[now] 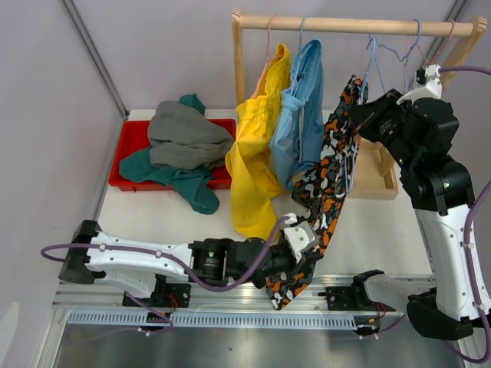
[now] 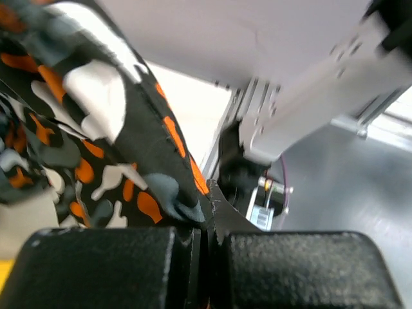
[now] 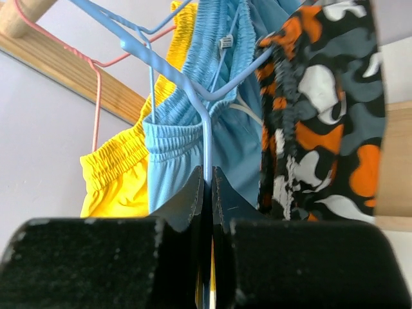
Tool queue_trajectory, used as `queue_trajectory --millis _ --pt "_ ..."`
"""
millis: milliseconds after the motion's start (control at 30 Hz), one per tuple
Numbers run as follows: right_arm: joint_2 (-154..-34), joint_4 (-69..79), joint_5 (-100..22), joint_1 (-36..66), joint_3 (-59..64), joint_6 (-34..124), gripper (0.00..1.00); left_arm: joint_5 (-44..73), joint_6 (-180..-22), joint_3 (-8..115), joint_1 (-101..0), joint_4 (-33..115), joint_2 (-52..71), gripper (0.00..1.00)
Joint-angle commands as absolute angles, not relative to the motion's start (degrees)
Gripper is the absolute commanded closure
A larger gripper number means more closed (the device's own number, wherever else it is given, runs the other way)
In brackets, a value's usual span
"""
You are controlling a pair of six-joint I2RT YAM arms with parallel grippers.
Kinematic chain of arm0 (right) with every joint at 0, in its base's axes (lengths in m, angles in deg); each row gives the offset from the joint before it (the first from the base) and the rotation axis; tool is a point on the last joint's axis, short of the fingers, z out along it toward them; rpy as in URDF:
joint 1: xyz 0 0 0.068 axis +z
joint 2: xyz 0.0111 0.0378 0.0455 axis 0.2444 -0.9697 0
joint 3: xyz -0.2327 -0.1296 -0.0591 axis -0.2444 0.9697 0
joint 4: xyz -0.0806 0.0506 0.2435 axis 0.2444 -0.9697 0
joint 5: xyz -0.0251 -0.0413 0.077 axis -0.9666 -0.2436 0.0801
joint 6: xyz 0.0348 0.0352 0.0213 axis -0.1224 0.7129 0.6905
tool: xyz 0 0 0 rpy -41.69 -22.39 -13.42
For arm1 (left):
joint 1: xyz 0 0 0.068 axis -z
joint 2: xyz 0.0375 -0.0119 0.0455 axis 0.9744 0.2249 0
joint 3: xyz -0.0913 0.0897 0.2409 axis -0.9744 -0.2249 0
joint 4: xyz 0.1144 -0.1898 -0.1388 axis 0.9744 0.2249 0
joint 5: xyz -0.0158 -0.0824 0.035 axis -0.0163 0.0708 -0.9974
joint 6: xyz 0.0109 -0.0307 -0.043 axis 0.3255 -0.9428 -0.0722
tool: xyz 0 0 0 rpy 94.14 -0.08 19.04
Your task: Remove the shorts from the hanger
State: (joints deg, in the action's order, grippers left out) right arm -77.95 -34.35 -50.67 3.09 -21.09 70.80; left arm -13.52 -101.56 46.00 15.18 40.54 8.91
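The orange-black-white camouflage shorts [image 1: 335, 172] stretch from a blue hanger [image 3: 206, 138] at the rack down towards the table's front edge. My left gripper [image 1: 301, 247] is shut on their lower hem [image 2: 164, 193]. My right gripper [image 1: 359, 115] is shut on the blue hanger's wire, its tips [image 3: 211, 179] just below the hanger's fork, with the camouflage waistband [image 3: 283, 84] on the hanger's right arm. Yellow shorts [image 1: 257, 157] and light blue shorts [image 1: 301, 115] hang on the wooden rack [image 1: 353, 25]. Grey shorts [image 1: 184, 134] and teal shorts [image 1: 180, 182] lie in a red tray [image 1: 129, 146].
The rack's wooden base [image 1: 376, 175] stands at the back right under my right arm. More wire hangers [image 1: 410, 46] hang at the rail's right end. A pink hanger [image 3: 96, 96] carries the yellow shorts. The metal rail [image 1: 230, 316] runs along the table's front edge.
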Motion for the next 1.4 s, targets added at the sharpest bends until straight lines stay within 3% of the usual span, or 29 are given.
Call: queue_trajectory --millis 0,367,800,967,1133,1367 --pt "-77.36 -27.96 -51.08 1.59 -24.22 70.13 1.0 -13.04 -105.81 44.11 17.39 39.2 12.6 1.0" --pt "-69.98 -37.09 -47.66 1.68 -22.99 72.5 1.0 -18.48 -99.66 60.0 15.55 40.24 26.76 1.0" --pt "-58.55 -53.88 -36.4 1.76 -17.98 78.66 1.0 -21.57 -98.17 82.51 -2.02 55.26 32.13 1.0" --pt "-62.14 -53.81 -38.95 1.76 -23.68 75.76 1.0 -20.42 -101.5 75.68 -1.42 56.16 27.22 1.0" --pt "-71.44 -48.89 -41.58 1.77 -30.8 72.16 1.0 -26.21 -102.91 58.81 7.35 55.97 15.02 1.0" --pt "-83.93 -42.48 -42.65 -0.86 -40.66 68.81 1.0 -36.94 -110.72 52.02 19.66 74.22 2.53 1.0"
